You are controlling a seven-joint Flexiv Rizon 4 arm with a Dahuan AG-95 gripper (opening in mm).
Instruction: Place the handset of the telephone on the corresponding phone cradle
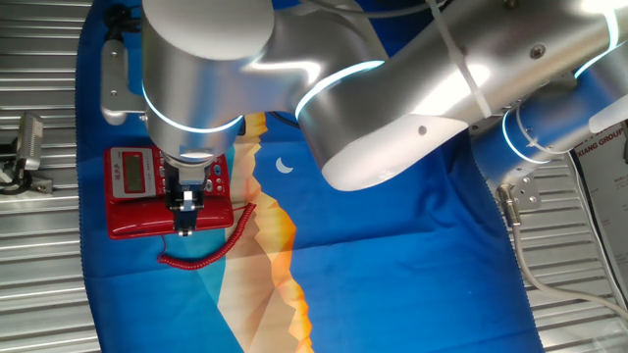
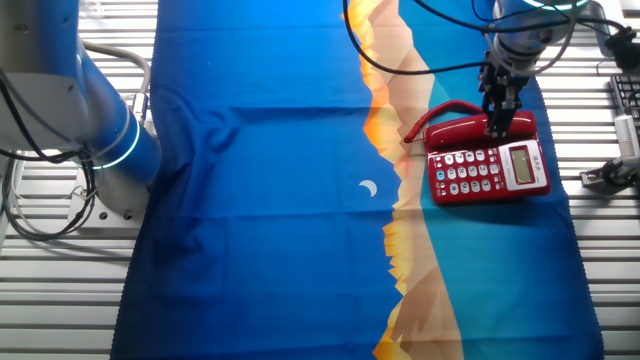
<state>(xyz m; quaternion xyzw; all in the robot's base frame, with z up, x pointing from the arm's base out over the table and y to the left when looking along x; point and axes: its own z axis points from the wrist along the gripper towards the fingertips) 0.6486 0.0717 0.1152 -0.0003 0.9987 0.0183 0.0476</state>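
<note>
The red telephone (image 1: 132, 176) (image 2: 490, 168) lies on the blue cloth, with its grey-green screen (image 1: 129, 172) and round buttons facing up. The long red handset (image 1: 147, 222) (image 2: 462, 129) lies along the phone cradle strip of the base, seemingly seated on it. Its red coiled cord (image 1: 211, 250) (image 2: 432, 112) trails off one end onto the cloth. My gripper (image 1: 186, 218) (image 2: 497, 122) points straight down over the middle of the handset. Its fingers sit on either side of the handset and appear closed on it. The cradle itself is hidden under the handset.
A blue and orange printed cloth (image 1: 392, 255) (image 2: 260, 200) covers the slatted metal table. The arm's base (image 2: 110, 150) stands at one cloth edge. Small metal fixtures (image 1: 25, 157) (image 2: 610, 175) and a keyboard edge (image 2: 625, 95) lie beside the phone, off the cloth.
</note>
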